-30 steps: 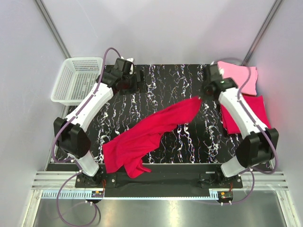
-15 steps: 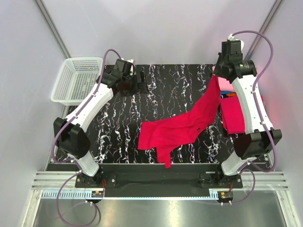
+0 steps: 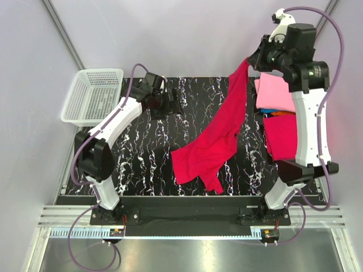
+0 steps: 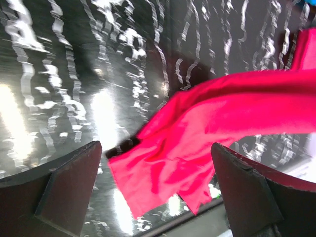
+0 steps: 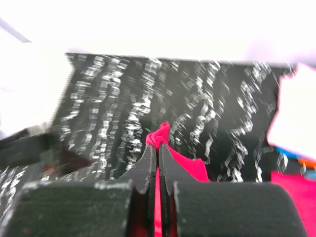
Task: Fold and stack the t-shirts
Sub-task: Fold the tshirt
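Crimson t-shirt [image 3: 218, 136] hung from one corner.
Right gripper [image 5: 158, 149] clamped it; left gripper [image 3: 173, 106] jaws stood wide apart, empty, over the table [image 3: 142, 150].

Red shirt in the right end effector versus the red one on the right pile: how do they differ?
The held red shirt hangs unfolded from the right end effector; the piled red shirt lies folded flat. The held one drapes over the middle of the table; the piled one sits at its right edge. Both are crimson.
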### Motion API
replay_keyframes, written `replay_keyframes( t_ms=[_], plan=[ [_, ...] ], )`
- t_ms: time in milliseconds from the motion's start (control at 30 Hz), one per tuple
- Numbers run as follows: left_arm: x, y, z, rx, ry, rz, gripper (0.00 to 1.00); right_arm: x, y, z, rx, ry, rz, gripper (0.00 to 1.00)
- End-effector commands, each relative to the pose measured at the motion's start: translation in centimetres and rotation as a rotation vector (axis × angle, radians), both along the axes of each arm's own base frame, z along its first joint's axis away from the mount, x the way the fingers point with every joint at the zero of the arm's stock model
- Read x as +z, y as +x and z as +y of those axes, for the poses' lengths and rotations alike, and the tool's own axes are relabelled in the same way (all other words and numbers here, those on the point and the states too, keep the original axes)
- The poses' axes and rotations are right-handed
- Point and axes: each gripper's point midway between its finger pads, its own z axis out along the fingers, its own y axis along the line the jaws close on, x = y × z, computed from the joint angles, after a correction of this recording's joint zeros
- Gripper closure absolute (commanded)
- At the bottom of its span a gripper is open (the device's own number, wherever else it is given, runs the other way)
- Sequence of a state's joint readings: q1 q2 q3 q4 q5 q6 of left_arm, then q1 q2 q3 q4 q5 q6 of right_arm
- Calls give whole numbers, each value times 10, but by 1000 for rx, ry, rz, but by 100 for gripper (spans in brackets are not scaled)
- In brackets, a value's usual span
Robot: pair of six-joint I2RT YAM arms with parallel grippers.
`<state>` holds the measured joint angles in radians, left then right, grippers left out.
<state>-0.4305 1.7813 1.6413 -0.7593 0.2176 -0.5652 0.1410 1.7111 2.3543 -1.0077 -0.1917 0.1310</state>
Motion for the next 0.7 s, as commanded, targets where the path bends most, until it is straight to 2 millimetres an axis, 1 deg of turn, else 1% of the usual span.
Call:
replay_keyframes(
  t_ms=[0, 33, 67, 100, 133, 167, 200, 233, 267, 300, 333, 367, 433, 467, 533, 567, 600, 667],
  plan=[
    [3, 10, -35, -55, -159, 64, 1, 51, -46, 19, 172, 20, -136, 100],
    [-4, 10, -40, -63, -180, 97, 1, 49, -52, 23, 202, 26, -123, 100],
    [-1, 8, -50, -87, -231, 130, 1, 47, -55, 24, 211, 28, -117, 100],
    [-5, 8, -56, -96, -250, 158, 1, 49, -63, 23, 210, 32, -120, 100],
    [-23, 9, -61, -96, -257, 211, 1, 39, -63, 23, 208, 30, -90, 100],
    [-21, 7, -69, -117, -292, 238, 1, 36, -65, 22, 208, 26, -83, 100],
    [-29, 8, -73, -121, -302, 264, 1, 37, -70, 21, 208, 25, -87, 100],
    [-42, 7, -80, -138, -322, 313, 1, 30, -71, 22, 213, 25, -69, 100],
    [-42, 12, -91, -150, -365, 320, 1, 29, -73, 22, 216, 25, -65, 100],
    [-45, 13, -99, -160, -408, 348, 1, 30, -77, 23, 225, 28, -69, 100],
    [-41, 10, -109, -196, -488, 393, 1, 27, -79, 23, 227, 30, -59, 100],
    [-50, 23, -121, -168, -568, 422, 1, 29, -82, 23, 229, 31, -64, 100],
    [-48, 29, -134, -176, -704, 457, 1, 27, -84, 24, 231, 37, -54, 100],
    [-43, 41, -143, -134, -837, 458, 1, 28, -86, 24, 234, 38, -56, 100],
    [-39, 48, -148, -108, -963, 485, 1, 28, -90, 24, 234, 41, -55, 100],
    [-22, 52, -150, -111, -1057, 490, 1, 29, -94, 24, 236, 42, -60, 100],
    [-30, 54, -153, -105, -1078, 510, 1, 30, -94, 21, 224, 38, -61, 100],
    [-25, 52, -158, -127, -1078, 514, 1, 29, -96, 19, 211, 33, -60, 100]
  ],
)
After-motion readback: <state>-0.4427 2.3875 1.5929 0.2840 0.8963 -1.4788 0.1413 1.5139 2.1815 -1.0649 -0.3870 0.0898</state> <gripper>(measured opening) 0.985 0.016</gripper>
